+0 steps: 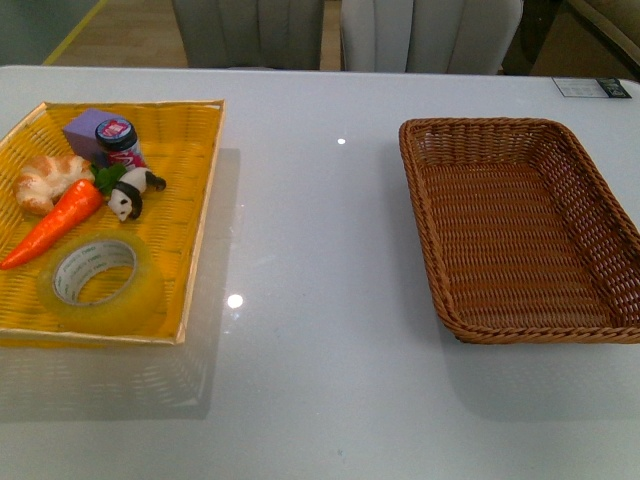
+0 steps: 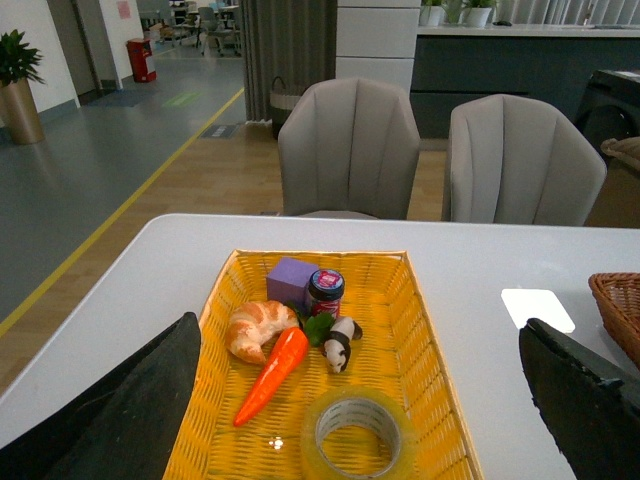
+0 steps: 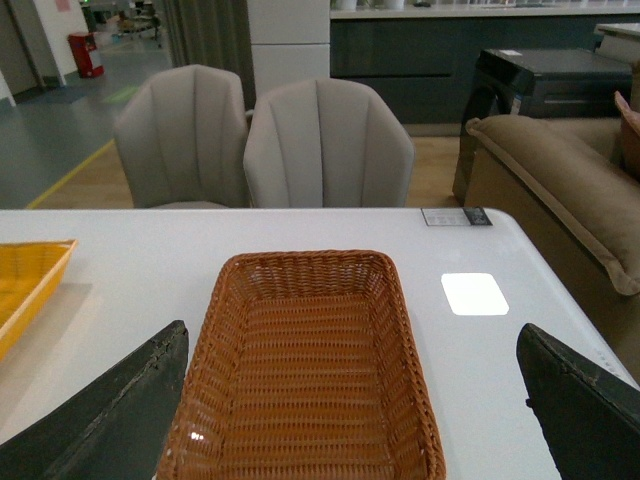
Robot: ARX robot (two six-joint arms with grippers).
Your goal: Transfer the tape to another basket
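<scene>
The tape, a translucent yellowish roll with a white core, lies flat in the near part of the yellow tray at the left; it also shows in the left wrist view. The brown wicker basket stands empty at the right, and shows in the right wrist view. No arm shows in the front view. My left gripper is open, above and short of the tape. My right gripper is open, above the near end of the basket.
In the yellow tray with the tape lie a croissant, a carrot, a panda figure, a small jar and a purple block. Two grey chairs stand behind the white table.
</scene>
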